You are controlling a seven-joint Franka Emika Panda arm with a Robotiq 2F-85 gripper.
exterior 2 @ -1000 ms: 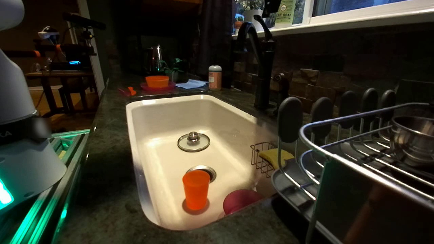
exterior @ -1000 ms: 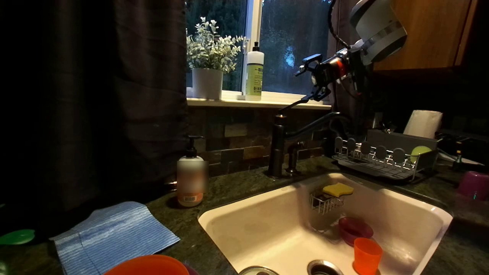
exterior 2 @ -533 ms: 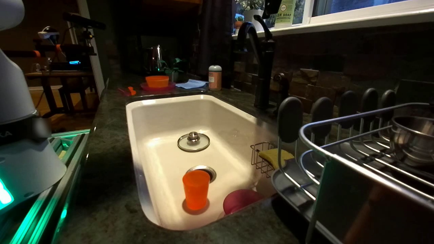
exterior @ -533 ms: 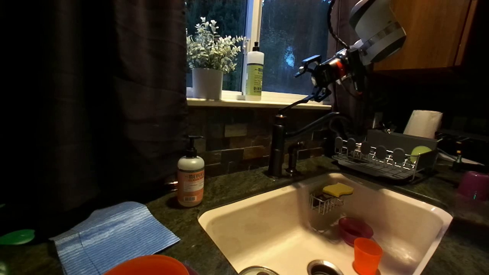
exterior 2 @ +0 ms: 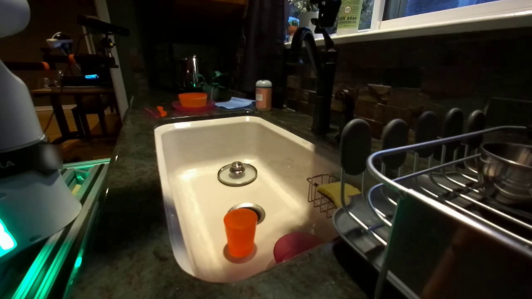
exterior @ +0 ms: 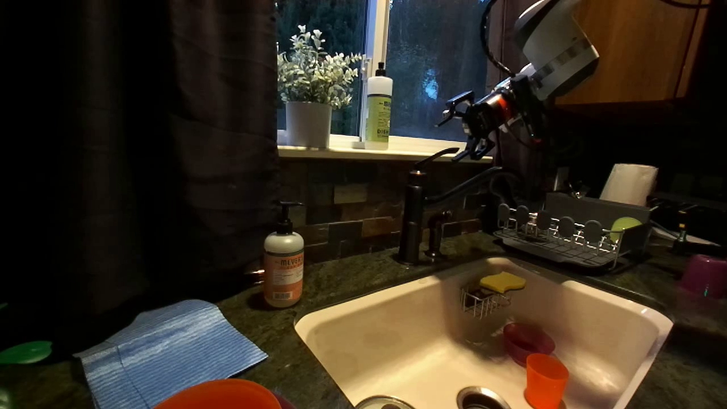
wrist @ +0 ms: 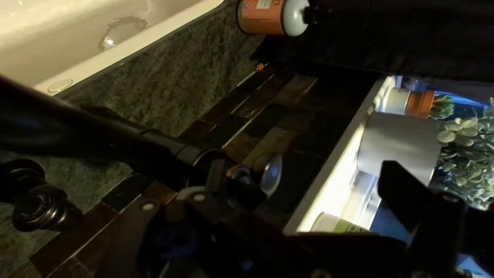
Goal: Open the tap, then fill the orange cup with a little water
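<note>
My gripper (exterior: 448, 139) is sitting slightly lower than half a second ago, hovering just beside the tap's (exterior: 413, 213) handle (exterior: 437, 157); can't tell if I'm touching it. Jaws are standing apart. Below the tap, the yellow sponge (exterior: 502, 282) is resting in a wire caddy (exterior: 483, 307) in the sink (exterior: 369, 341). Farther below the tap, the orange cup (exterior: 546, 382) is standing upright near the drain (exterior: 481, 400).
</note>
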